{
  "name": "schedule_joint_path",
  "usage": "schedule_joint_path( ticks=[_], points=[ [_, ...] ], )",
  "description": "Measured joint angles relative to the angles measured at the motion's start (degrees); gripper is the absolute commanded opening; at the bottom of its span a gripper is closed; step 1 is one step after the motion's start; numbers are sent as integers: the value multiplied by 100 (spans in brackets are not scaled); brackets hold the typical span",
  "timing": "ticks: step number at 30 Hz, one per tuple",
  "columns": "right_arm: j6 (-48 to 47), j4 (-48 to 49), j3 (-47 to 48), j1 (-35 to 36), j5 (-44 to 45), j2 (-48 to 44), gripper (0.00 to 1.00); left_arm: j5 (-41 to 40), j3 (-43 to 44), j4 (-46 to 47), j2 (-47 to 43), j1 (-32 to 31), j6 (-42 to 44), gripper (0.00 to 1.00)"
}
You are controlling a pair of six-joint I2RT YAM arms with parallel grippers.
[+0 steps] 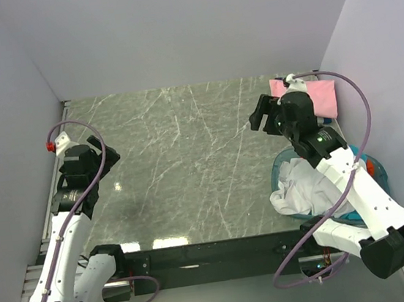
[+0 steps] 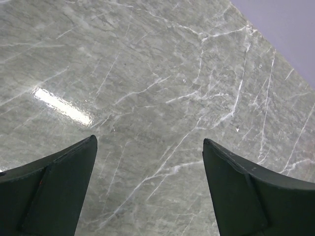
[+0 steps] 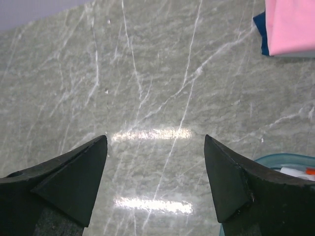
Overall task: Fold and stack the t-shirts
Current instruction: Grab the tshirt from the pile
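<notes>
A folded pink t-shirt (image 1: 320,96) lies at the back right corner of the table; it also shows at the upper right of the right wrist view (image 3: 293,24), with a dark blue-teal cloth edge (image 3: 260,27) under it. A crumpled white t-shirt (image 1: 303,190) hangs over the rim of the blue basket (image 1: 285,157). My right gripper (image 1: 256,112) (image 3: 155,137) hovers open over bare marble, left of the pink shirt and beyond the basket. At the table's left side my left gripper (image 1: 108,149) (image 2: 149,140) is open over bare marble. Neither holds anything.
The grey-green marble table (image 1: 188,160) is walled at the back and on both sides. The round translucent basket (image 3: 280,160) stands at the near right, partly under my right arm. A dark bar runs along the table's near edge.
</notes>
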Motion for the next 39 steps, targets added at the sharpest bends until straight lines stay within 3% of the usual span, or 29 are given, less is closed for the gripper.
schedule_joint_path(
  ticks=[10,15,19,29,39],
  points=[
    [258,-61,-74,0,238,-52,88,-127,35,74,-4,0,105,99],
    [442,-420,-74,-2,490,-17,97,-96,35,160,48,0,166,99],
    [826,-1021,-46,-114,933,-17,98,-55,35,319,55,0,238,99],
    [2096,-3230,-28,-1316,1770,37,100,94,-4,505,116,0,361,100],
    [2465,-3692,-938,-2186,1574,-223,100,391,-275,616,175,0,343,99]
  ],
)
